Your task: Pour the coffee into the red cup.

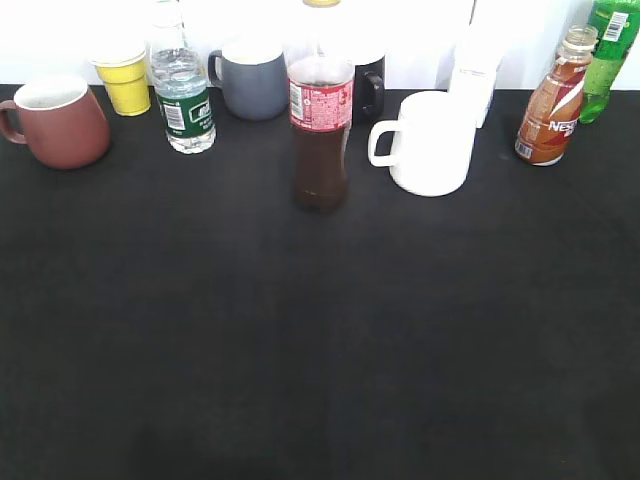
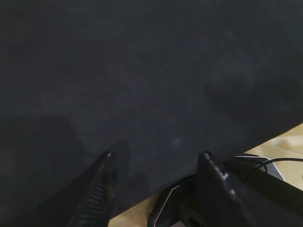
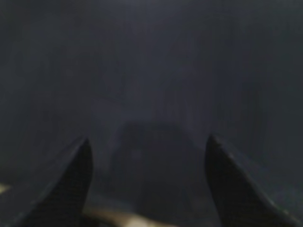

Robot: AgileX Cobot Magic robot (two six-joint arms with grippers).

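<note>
Left wrist view shows the left claw spread wide, its two dark fingers well apart. It holds nothing and touches nothing. Only the black tablecloth lies under it. Near the bottom right the cloth ends at an edge, and a light wooden floor and some dark cables show past it.

In the right wrist view, the right claw is spread wide too. Nothing sits between its fingers. The picture is blurry and dark, with just black cloth ahead.

In the exterior view, neither claw shows. All the things stand in a row at the far edge of the table. The coffee bottle stands upright near the far right, just beside a green bottle. The red cup sits at the far left, handle pointing left, well apart from the coffee. Between them stand a yellow cup, a water bottle, a grey-blue mug, a cola bottle, a black mug and a white mug. The cola bottle and white mug stand a bit nearer than the others. The whole near part of the table is bare black cloth.
</note>
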